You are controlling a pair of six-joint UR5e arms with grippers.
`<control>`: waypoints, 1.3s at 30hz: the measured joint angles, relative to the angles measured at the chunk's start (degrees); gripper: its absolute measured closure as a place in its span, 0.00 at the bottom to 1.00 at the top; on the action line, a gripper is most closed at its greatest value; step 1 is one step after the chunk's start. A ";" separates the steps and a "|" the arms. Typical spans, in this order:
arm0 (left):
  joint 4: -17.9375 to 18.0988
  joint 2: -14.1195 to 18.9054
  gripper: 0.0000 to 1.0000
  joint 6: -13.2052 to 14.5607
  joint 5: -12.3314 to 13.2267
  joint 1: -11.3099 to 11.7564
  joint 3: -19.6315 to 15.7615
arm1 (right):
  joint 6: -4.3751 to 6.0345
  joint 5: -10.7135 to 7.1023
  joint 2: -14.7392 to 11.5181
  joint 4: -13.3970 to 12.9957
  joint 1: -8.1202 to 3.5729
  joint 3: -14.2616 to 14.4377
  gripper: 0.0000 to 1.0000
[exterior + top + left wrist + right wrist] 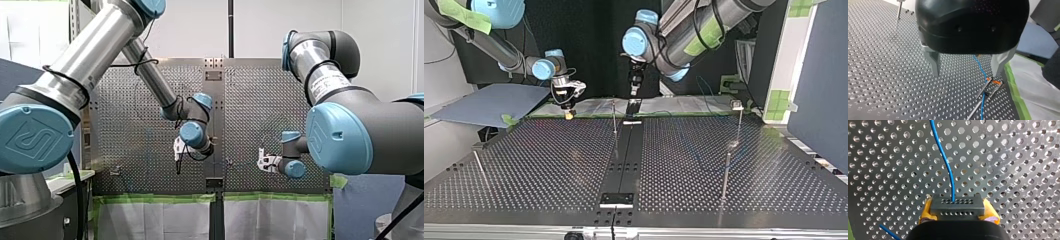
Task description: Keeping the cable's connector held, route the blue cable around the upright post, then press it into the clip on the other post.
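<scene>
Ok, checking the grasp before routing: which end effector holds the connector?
My right end effector: its yellow pads clamp the black connector, the blue cable running out of it. My left end effector hangs open and empty.

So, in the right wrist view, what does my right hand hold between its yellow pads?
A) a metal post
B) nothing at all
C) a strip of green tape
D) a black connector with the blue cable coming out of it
D: the right hand is shut on the black connector, and the blue cable comes out of one of its holes and runs off in front of the perforated panel.
</scene>
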 joint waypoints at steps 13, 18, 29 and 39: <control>-0.73 7.44 0.00 1.20 -2.98 -0.73 -7.44 | 0.18 -0.17 -0.01 -0.01 -0.14 0.01 1.00; -0.74 10.12 0.00 2.02 -3.14 -0.89 -10.11 | 0.41 -0.24 0.02 0.00 -0.18 0.00 1.00; -0.76 16.59 0.00 3.44 -3.87 -1.35 -16.32 | 0.57 -0.86 0.02 0.00 -0.12 -0.01 1.00; -0.72 22.44 0.00 3.47 -3.98 -1.75 -17.08 | 0.52 -0.87 0.00 0.00 0.11 0.00 1.00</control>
